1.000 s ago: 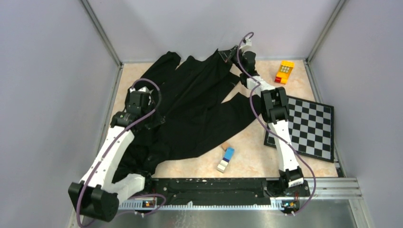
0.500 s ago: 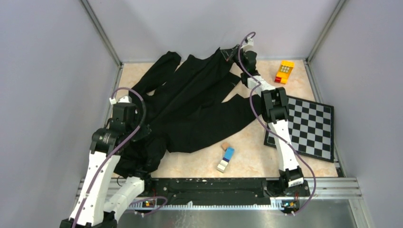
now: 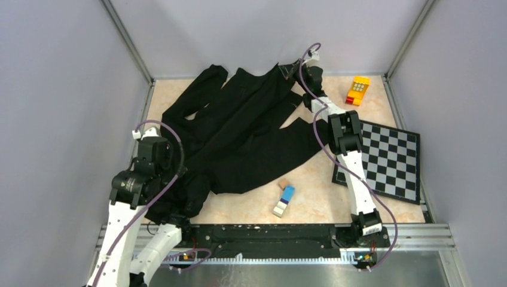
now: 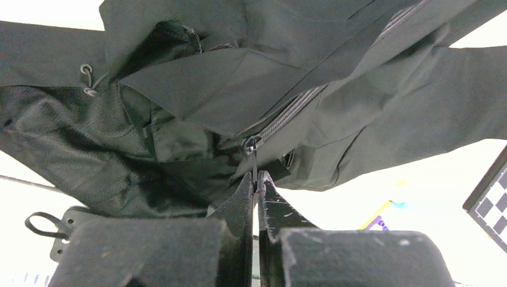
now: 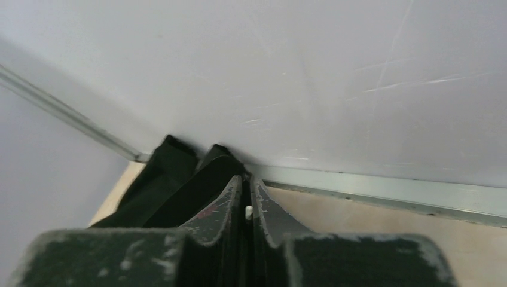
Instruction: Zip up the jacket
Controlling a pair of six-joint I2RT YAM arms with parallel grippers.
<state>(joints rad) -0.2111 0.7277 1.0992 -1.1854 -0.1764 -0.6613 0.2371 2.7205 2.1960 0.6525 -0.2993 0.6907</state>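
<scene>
The black jacket (image 3: 239, 137) lies rumpled from the far wall to the near left. In the left wrist view the jacket (image 4: 197, 78) covers the upper part of the frame, with its zipper teeth (image 4: 287, 116) running up and to the right. My left gripper (image 4: 256, 176) is shut on the zipper pull (image 4: 253, 158), which hangs from the slider (image 4: 250, 145). From above, my left gripper (image 3: 182, 172) sits at the jacket's near-left part. My right gripper (image 3: 291, 69) is at the far wall. Its fingers (image 5: 230, 200) are shut on the jacket's black edge (image 5: 179, 173).
A black-and-white chequered board (image 3: 385, 158) lies at the right. A yellow toy block (image 3: 359, 89) sits at the back right. A blue and white block (image 3: 284, 200) and a small brown piece (image 3: 283, 183) lie near the front middle. Walls close in on three sides.
My left gripper has moved toward the near left with the zipper pull in it, and the jacket has stretched out straighter. My right gripper has stayed at the far wall.
</scene>
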